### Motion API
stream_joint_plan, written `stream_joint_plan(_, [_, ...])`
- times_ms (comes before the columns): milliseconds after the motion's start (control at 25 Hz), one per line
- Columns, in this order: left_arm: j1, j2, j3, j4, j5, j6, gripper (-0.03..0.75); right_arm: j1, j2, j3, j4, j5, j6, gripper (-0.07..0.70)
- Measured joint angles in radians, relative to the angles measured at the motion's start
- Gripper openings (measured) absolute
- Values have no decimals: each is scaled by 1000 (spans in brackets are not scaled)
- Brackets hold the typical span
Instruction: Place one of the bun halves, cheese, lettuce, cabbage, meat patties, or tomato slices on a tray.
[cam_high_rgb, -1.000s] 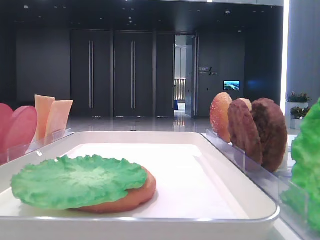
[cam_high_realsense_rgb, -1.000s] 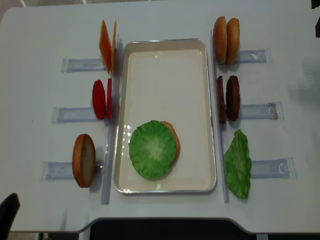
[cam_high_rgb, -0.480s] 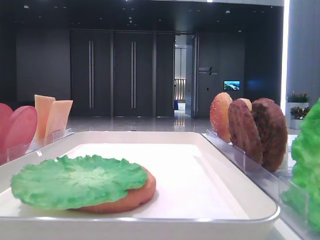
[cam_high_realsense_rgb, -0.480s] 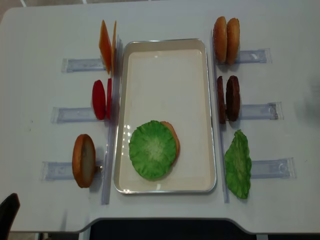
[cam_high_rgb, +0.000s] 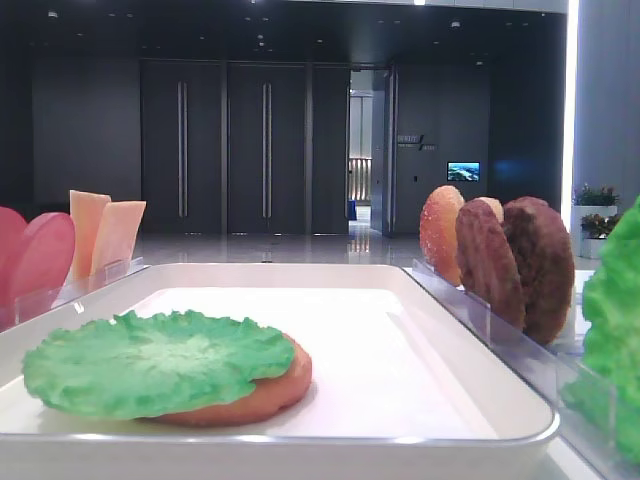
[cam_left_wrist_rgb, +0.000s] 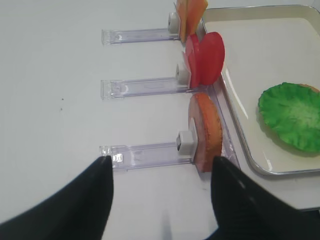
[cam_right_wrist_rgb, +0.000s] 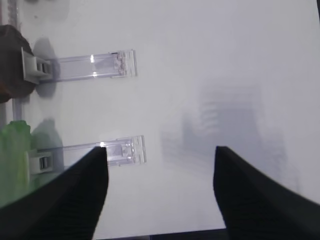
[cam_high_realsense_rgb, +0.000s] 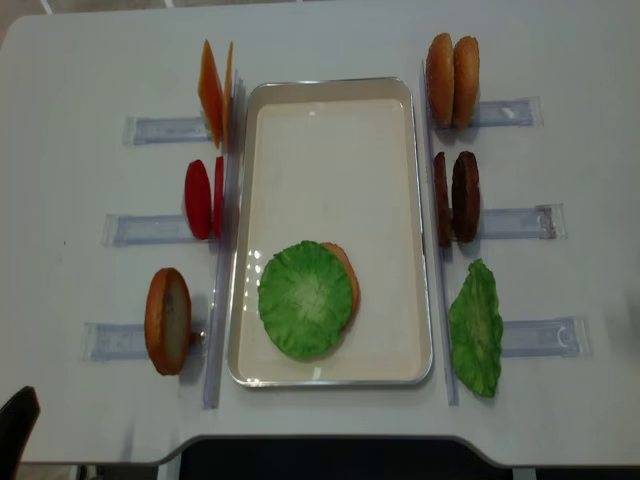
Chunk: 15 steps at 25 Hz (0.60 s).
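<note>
Lettuce (cam_high_realsense_rgb: 305, 299) lies flat in the tray (cam_high_realsense_rgb: 330, 90), toward the tray's near end, covering most of a bun half (cam_high_realsense_rgb: 346, 277) whose edge shows past its right side. The tray sits mid-worktop (cam_high_realsense_rgb: 80, 70), long axis running from the near edge to the far edge.

Along the tray's left side, things stand on edge in clear holders (cam_high_realsense_rgb: 160, 129): cheese (cam_high_realsense_rgb: 212, 94) toward the far edge, tomato slices (cam_high_realsense_rgb: 200, 198) in the middle, another bun half (cam_high_realsense_rgb: 167, 320) toward the near edge. Along the right side stand two buns (cam_high_realsense_rgb: 452, 80) toward the far edge, two patties (cam_high_realsense_rgb: 457, 197) in the middle, and a second lettuce leaf (cam_high_realsense_rgb: 476, 329) toward the near edge.

My right tool (cam_right_wrist_rgb: 160, 185) hangs over bare worktop toward the right edge, its fingers (cam_right_wrist_rgb: 75, 200) spread wide with nothing between them; the patty and lettuce holders lie just to its left. My left tool (cam_left_wrist_rgb: 160, 200) hangs near the near left corner, fingers (cam_left_wrist_rgb: 75, 200) likewise spread and holding nothing, just short of the holder with the lone bun half.
</note>
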<state>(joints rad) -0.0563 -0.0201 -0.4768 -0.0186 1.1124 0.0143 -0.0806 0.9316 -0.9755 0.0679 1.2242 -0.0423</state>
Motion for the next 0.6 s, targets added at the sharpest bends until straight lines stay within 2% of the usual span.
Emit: stream_joint_plan(600, [0, 0, 0, -2, 0, 0, 471, 0, -489, 218, 0, 1, 7, 437])
